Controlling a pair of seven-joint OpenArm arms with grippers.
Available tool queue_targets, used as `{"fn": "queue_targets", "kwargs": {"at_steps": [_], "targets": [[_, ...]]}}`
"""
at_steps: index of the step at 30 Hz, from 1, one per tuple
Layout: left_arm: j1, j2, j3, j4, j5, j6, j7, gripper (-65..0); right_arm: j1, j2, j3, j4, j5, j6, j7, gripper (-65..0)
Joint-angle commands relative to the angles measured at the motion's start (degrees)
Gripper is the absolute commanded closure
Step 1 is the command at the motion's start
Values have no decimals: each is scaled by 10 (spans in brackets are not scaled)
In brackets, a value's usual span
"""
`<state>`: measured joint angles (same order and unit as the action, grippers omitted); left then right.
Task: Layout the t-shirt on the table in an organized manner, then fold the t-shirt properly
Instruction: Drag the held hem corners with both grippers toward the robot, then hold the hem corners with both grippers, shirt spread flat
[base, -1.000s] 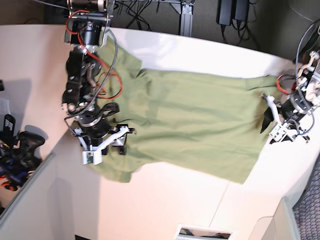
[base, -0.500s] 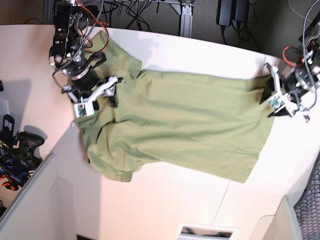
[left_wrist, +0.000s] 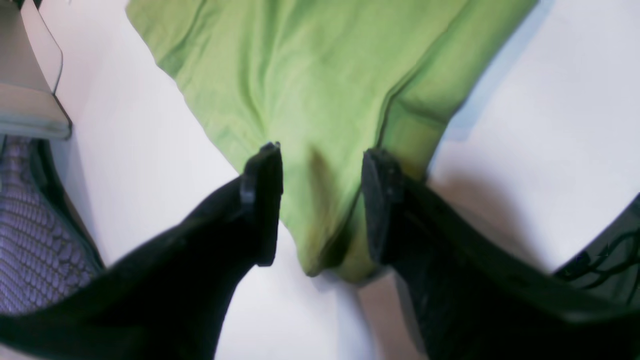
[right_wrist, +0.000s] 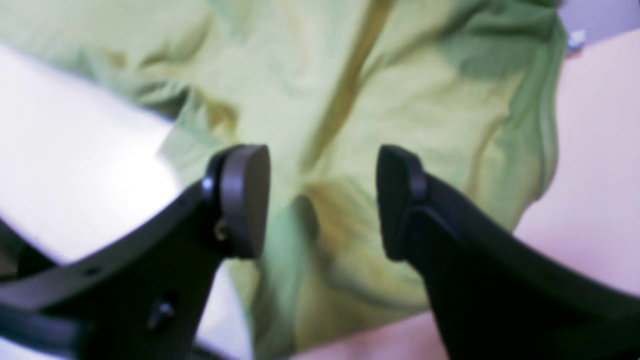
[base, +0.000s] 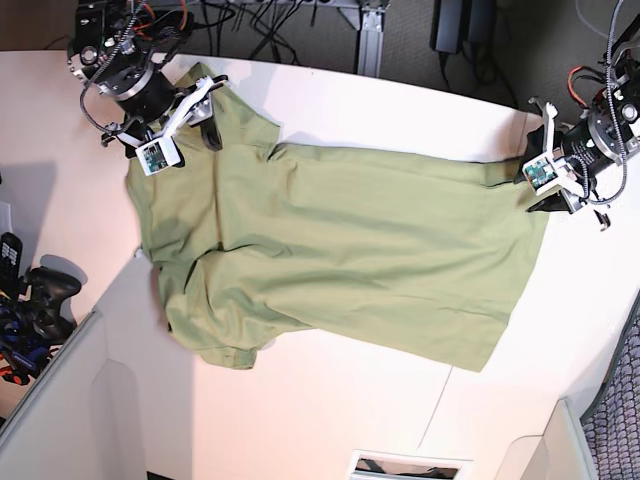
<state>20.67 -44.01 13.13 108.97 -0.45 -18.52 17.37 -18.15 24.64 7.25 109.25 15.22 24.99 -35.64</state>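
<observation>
Both arms are pulling back toward the far edge of the table (base: 350, 95) since a second ago, and the t-shirt (base: 340, 250) is now lying spread flatter across it. At the sleeve end, the right gripper (base: 190, 108) is hovering with its jaws spread — cloth showing between them, nothing pinched. At the hem corner, the left gripper (base: 540, 150) is standing parted too, well above the fabric (left_wrist: 325, 215) without clamping it.

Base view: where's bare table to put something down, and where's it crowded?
Bare table lies below the t-shirt, down to the near edge, plus a strip above it toward the rear edge. Crowded at both shirt ends: right gripper and left gripper.
</observation>
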Motion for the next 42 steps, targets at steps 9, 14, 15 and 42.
{"fn": "queue_targets", "kwargs": {"at_steps": [9,14,15,42], "targets": [[40,-38,-5,51,14,-4,-4,-333,-92,38,1,49,-1,18,6,-416],[41,-38,-5,50,20,-4,-4,-334,-102,44,1,48,-30,18,7,-416],[41,-38,-5,49,20,-4,-5,-334,-102,45,1,47,-30,18,7,-416],[-6,-38,-5,-95,28,-4,-97,-334,-108,44,-65,8,-125,14,27,-416]]}}
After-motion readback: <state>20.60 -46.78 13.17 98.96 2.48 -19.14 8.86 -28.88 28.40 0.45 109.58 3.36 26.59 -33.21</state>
